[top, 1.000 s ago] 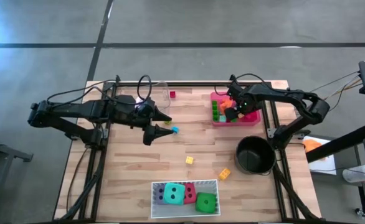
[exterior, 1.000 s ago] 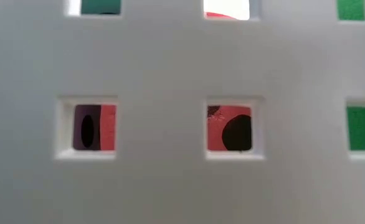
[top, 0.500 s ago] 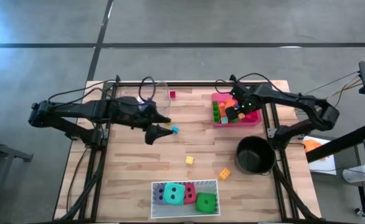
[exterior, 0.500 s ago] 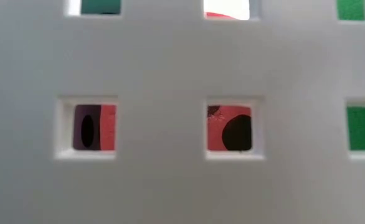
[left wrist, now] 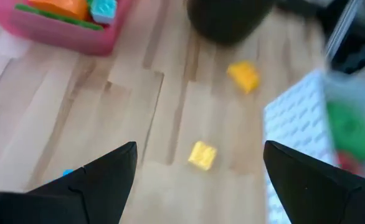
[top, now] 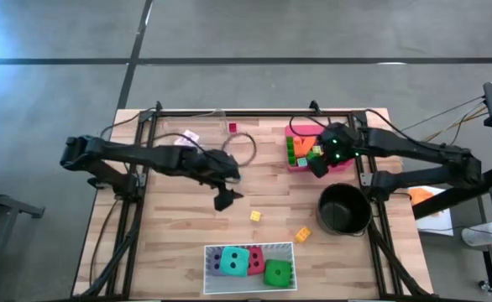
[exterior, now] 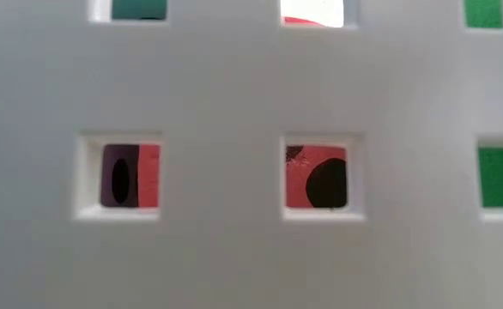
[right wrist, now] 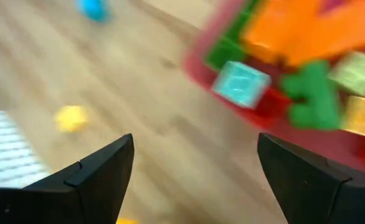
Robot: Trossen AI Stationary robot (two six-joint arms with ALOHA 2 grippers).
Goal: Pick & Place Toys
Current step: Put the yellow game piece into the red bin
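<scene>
Looking straight down, the high view shows the left gripper (top: 227,200) over the middle of the wooden table (top: 170,243), empty, and the right gripper (top: 320,165) at the near edge of the pink tray (top: 290,164), also empty. Only the wrist views settle the fingers: both pairs stand spread wide with nothing between them.

The left wrist view finds a yellow block (left wrist: 202,155) lying between its own fingers' line of sight, a second yellow block (left wrist: 243,75) beyond it near the black pot (left wrist: 227,22), and a sliver of a blue block (left wrist: 68,173) beside one finger; the high view does not show that blue piece.

The right wrist view looks into the pink tray, holding orange, green, teal and yellow blocks (right wrist: 307,99) heaped together.

The low view is blocked by the white tray's wall (exterior: 234,249); through its square holes show parts of the purple die (exterior: 117,176), red die (exterior: 316,176) and green die (exterior: 497,176). From above, the teal die (top: 236,261) sits among them in that tray.
</scene>
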